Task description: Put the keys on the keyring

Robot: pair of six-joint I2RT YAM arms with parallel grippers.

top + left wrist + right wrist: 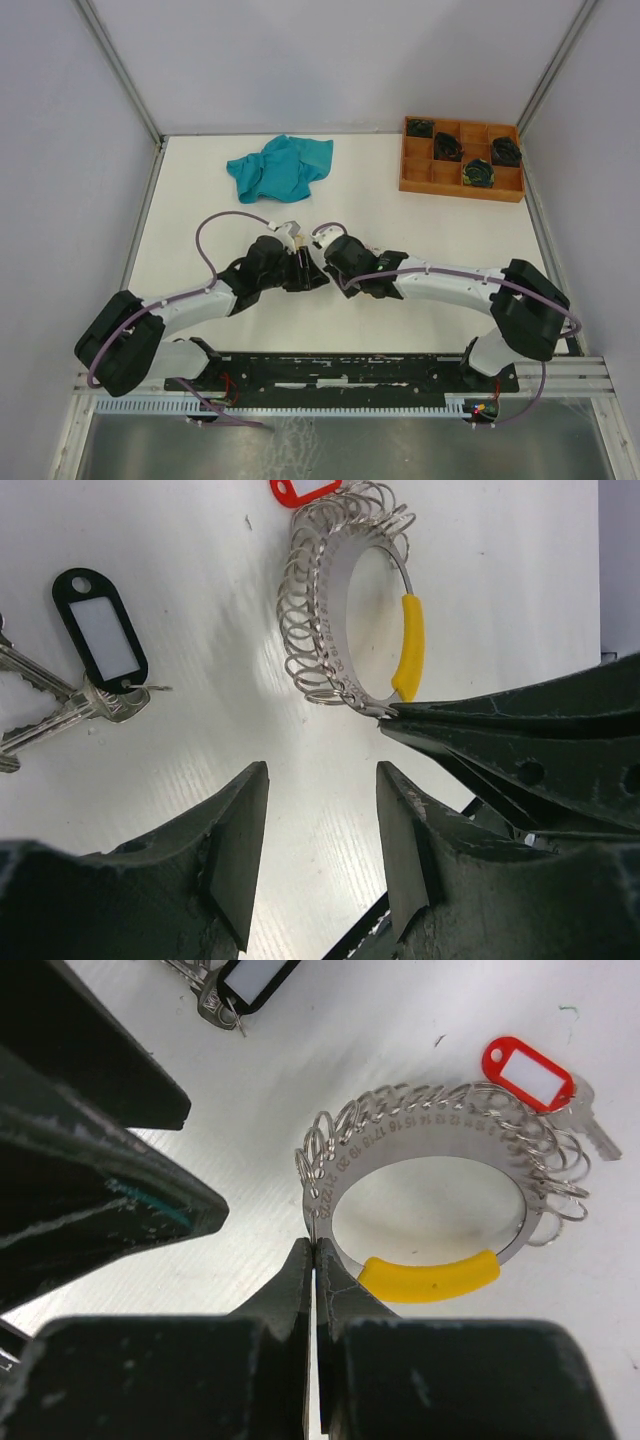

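The left jaws stand apart over the middle of the table, nothing between them, just beside the keyring. The right jaws are pressed together, clamped on the ring's thin rim at one end of its yellow sleeve. The keyring is tilted, its clamped end raised. A red-tagged key lies against its side away from the right jaws; black-tagged keys lie apart. Farther off, a teal cloth lies left and a wooden tray right.
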